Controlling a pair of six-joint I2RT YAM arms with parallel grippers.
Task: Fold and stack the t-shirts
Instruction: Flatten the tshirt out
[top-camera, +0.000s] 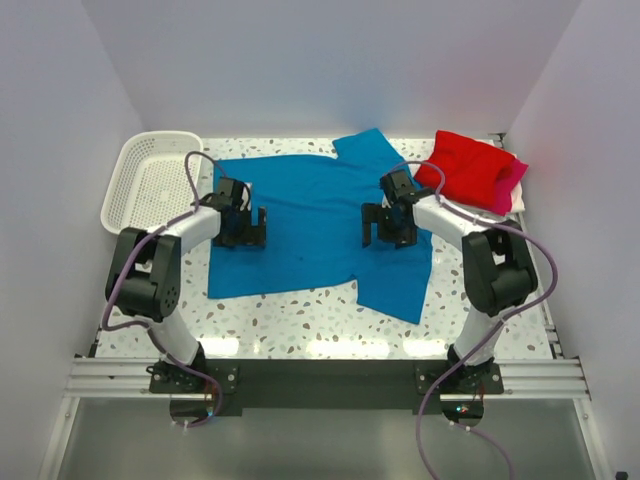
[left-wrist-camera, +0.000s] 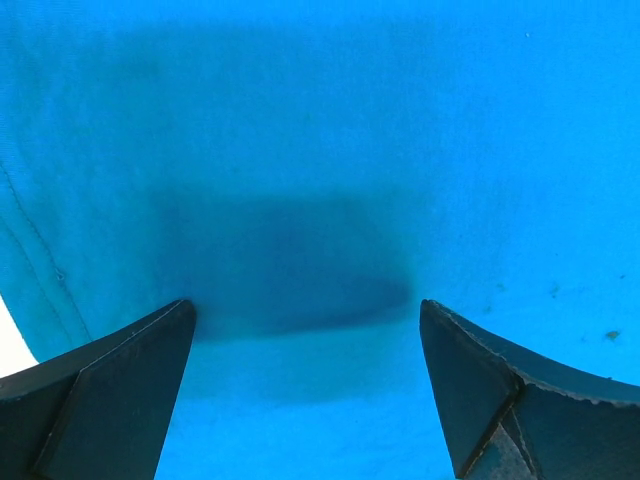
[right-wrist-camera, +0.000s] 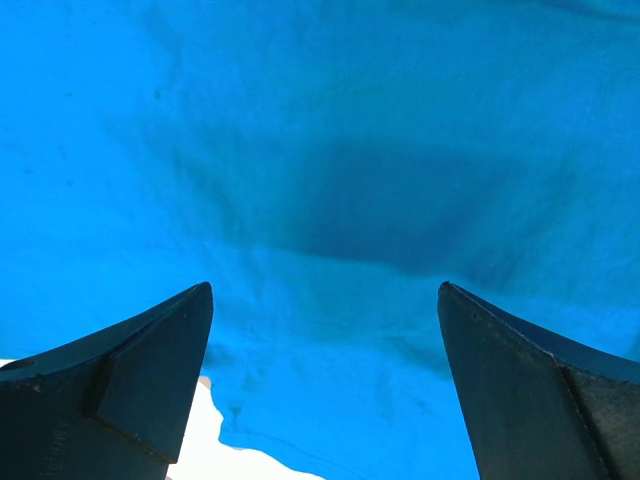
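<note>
Table (top-camera: 300, 322): a pale speckled top filling the middle of the top view; both arm bases stood at its lower edge.
Blue t-shirt (top-camera: 310, 225): spread flat across the centre of the table, not folded; one sleeve pointed to the upper right, another corner hung toward the lower right; in both wrist views its cloth filled almost the whole frame.
Basket (top-camera: 150, 185): white mesh, at the upper left of the top view; just beside the blue t-shirt's left edge.
Red t-shirt (top-camera: 468, 165): a folded bundle at the upper right; near the blue sleeve, though I could not tell whether they touched.
Pink t-shirt (top-camera: 512, 188): only a thin strip showed - under the red t-shirt, along its right side.
Left gripper (top-camera: 248, 238): over the left part of the blue t-shirt; its dark fingers (left-wrist-camera: 120, 390) were spread wide with only bare cloth between them - nothing gripped.
Right gripper (top-camera: 386, 236): over the right part of the same shirt; its fingers (right-wrist-camera: 140, 380) were likewise wide apart and held nothing; a white patch of table showed at the lower left of its wrist view.
</note>
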